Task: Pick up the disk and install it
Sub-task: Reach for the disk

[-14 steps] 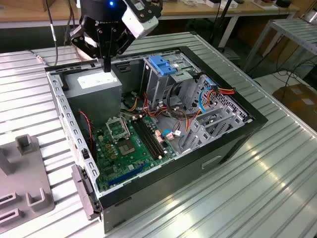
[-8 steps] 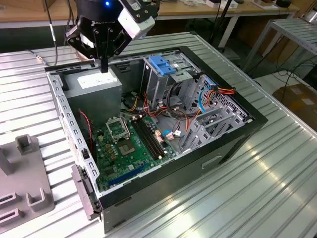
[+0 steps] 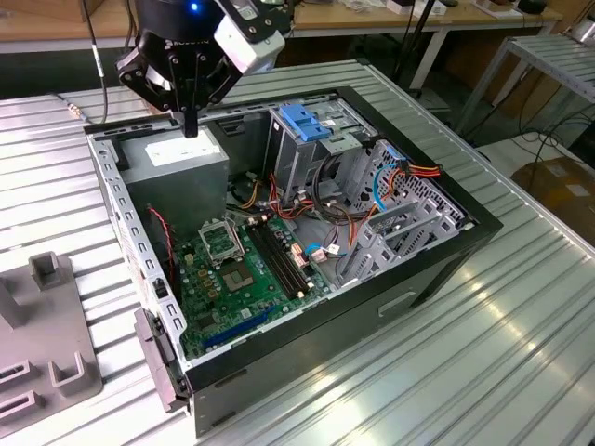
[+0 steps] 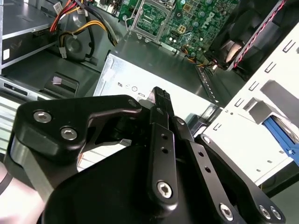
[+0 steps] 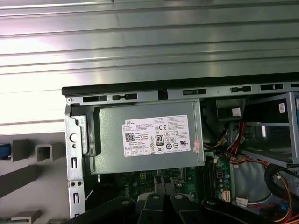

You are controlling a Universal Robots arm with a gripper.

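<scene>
From my station, the ribbed metal table [image 3: 465, 362] carries everything. On it sits the open computer case [image 3: 307, 339], which lies on its side with its inside facing up. In the exterior view a grey fixture plate [image 3: 46, 372] with upright blocks lies on the table at about 8 o'clock from the case.

Inside the case, the green motherboard [image 3: 242, 269] fills the 7 o'clock part. The grey power supply [image 3: 177, 163] sits in the 11 o'clock corner, and the tall metal drive cage [image 3: 297, 158] stands toward 1 o'clock with a blue latch [image 3: 302, 121] on top.

My gripper [image 3: 191, 125] hangs just over the power supply, pointing down at its labelled face. Its fingers are drawn together into one narrow tip and I see nothing between them.

Of the disk [image 5: 3, 151] I get just a sliver of bright blue in the first wrist view. It is beside the fixture's blocks, outside the case and well apart from the gripper. I cannot tell how it lies.
</scene>
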